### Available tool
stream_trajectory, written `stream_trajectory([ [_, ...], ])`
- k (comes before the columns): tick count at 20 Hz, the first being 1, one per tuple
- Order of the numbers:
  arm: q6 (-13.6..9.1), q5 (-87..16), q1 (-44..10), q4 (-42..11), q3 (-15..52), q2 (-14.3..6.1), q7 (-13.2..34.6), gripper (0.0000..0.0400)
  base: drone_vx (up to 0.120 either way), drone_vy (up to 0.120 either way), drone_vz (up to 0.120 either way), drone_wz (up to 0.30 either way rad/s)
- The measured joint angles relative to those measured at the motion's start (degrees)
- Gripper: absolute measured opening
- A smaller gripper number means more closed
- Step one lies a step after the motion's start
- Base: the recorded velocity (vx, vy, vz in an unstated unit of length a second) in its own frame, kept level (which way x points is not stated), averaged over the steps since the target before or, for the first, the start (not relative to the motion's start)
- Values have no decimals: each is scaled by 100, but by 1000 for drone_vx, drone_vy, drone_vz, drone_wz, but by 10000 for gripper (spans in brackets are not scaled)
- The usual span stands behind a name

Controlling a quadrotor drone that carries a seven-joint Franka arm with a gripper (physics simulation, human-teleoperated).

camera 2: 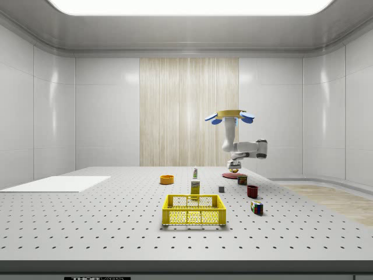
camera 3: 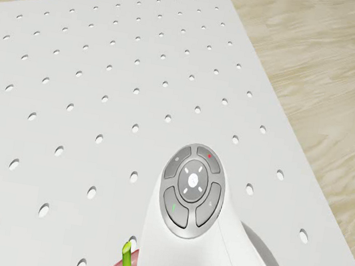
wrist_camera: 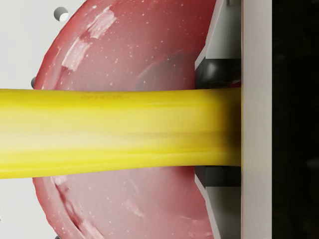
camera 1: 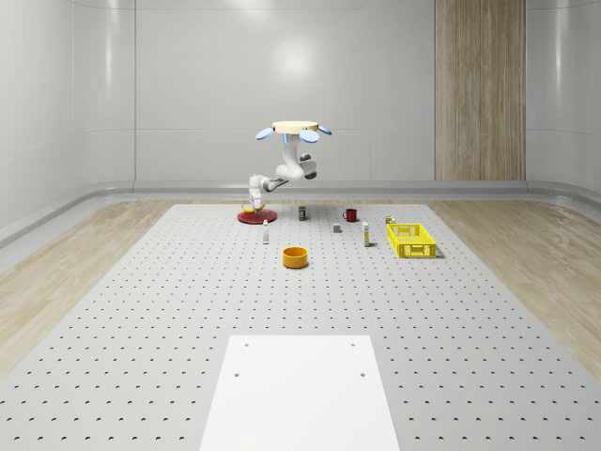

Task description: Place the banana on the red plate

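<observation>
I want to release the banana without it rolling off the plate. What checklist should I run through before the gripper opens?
1. Banana held in the gripper: ok, the fingers bracket it.
2. Red plate directly below the banana: ok in the wrist view.
3. Drone hovering beside the plate, arm reaching down to it: ok.
4. Banana touching the plate surface: cannot tell.
5. Plate free of other things: ok as far as seen.
6. Bottle clear of the plate: ok.

We see a glossy, speckled red plate under a smooth yellow banana. The table looks matt white, beside wood-grain floor.
</observation>
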Motion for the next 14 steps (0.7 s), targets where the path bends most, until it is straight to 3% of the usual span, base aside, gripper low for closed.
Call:
stream_trajectory([
  [9, 31, -173, 328, -191, -159, -55, -130, 193, 0, 0, 0, 0],
  [10, 30, -195, 377, -219, -175, -61, -150, 208, 0, 0, 0, 0],
  [12, 25, -247, 451, -262, -201, -67, -208, 284, 0, 0, 0, 0],
  [14, 20, -284, 502, -292, -218, -70, -251, 329, 0, 0, 0, 0],
])
